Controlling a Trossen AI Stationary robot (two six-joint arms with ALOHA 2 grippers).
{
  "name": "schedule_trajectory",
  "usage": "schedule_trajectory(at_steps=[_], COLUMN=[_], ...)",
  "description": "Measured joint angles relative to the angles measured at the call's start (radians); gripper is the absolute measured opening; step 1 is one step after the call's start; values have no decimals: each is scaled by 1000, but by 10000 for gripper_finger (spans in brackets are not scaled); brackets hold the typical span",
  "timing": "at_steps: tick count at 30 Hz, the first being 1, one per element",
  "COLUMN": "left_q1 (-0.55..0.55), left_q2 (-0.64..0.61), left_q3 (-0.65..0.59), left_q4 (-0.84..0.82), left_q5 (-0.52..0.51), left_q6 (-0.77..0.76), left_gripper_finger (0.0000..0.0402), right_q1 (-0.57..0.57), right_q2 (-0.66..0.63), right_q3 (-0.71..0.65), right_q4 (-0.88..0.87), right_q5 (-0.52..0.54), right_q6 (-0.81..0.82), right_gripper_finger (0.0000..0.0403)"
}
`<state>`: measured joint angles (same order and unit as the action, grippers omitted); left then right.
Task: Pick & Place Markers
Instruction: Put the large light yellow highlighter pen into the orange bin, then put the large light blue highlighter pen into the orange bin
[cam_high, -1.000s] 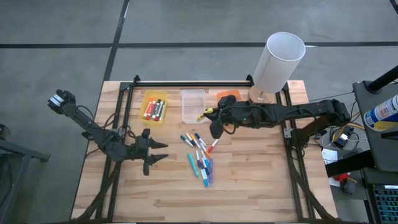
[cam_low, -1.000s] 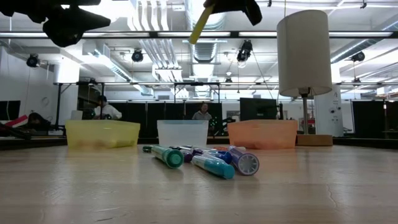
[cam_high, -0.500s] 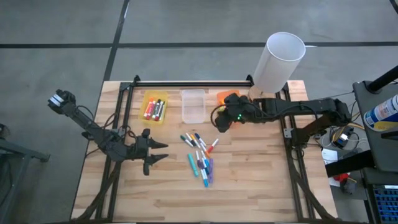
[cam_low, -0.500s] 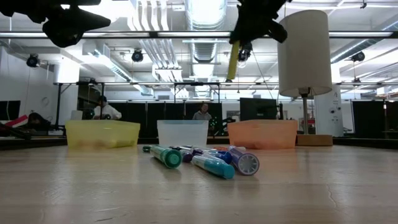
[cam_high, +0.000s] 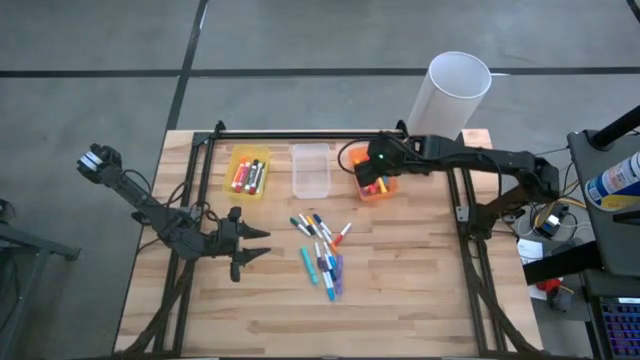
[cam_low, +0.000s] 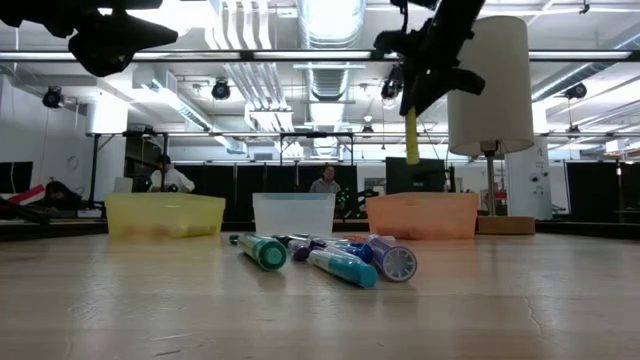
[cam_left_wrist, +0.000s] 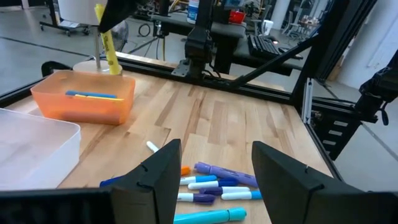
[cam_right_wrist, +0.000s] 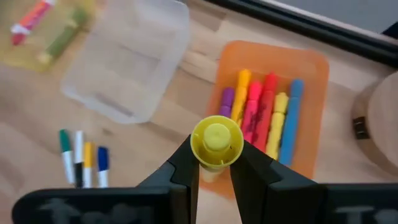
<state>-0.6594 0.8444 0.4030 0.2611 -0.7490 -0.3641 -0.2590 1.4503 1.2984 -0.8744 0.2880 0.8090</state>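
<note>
Right gripper (cam_right_wrist: 216, 163) clamped on yellow marker (cam_right_wrist: 216, 140), held vertical above orange bin (cam_right_wrist: 314, 71), likely for release. Left gripper (cam_high: 255, 246) fingers apart, parked near-left on surface (cam_high: 420, 290).

yellow marker (cam_low: 411, 138) upright in right claw (cam_right_wrist: 214, 163), above orange bin (cam_high: 377, 188).

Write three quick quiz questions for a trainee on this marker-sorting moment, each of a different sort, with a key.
1. True or false: the right gripper holds a yellow marker upright above the orange bin.
2. Which bin shows nothing inside? A) yellow bin B) clear bin C) orange bin
3. Fill in: the left gripper hangs open over the table, holding ____.

Key: 1 true; 2 B; 3 nothing. Loose markers lie mid-table.
</note>
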Motion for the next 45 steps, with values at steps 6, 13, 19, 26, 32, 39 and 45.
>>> schedule_trajectory(at_steps=[6, 13, 19, 26, 32, 39, 45], left_q1=[0, 0, 0, 0, 0, 0, 0], left_q2=[0, 1, 1, 1, 1, 1, 1], left_q3=[0, 0, 0, 0, 0, -1, -13], left_q4=[0, -9, -10, -11, -11, -12, -10], left_q5=[0, 0, 0, 0, 0, 0, 0], left_q6=[-3, -5, -5, -6, -6, -6, -7], left_gripper_finger=[190, 190, 190, 190, 190, 190, 190], right_q1=[-94, -139, -149, -169, -172, -172, -170], right_q2=[75, 199, 254, 266, 266, 266, 262], right_q3=[0, 0, 0, 0, 0, 0, 0], right_q4=[-13, -80, -79, -77, -73, -64, -60], right_q5=[-43, -102, -116, -128, -132, -132, -132], right_q6=[-25, -58, -80, -89, -87, -87, -110], right_gripper_finger=[63, 64, 75, 74, 104, 140, 150])
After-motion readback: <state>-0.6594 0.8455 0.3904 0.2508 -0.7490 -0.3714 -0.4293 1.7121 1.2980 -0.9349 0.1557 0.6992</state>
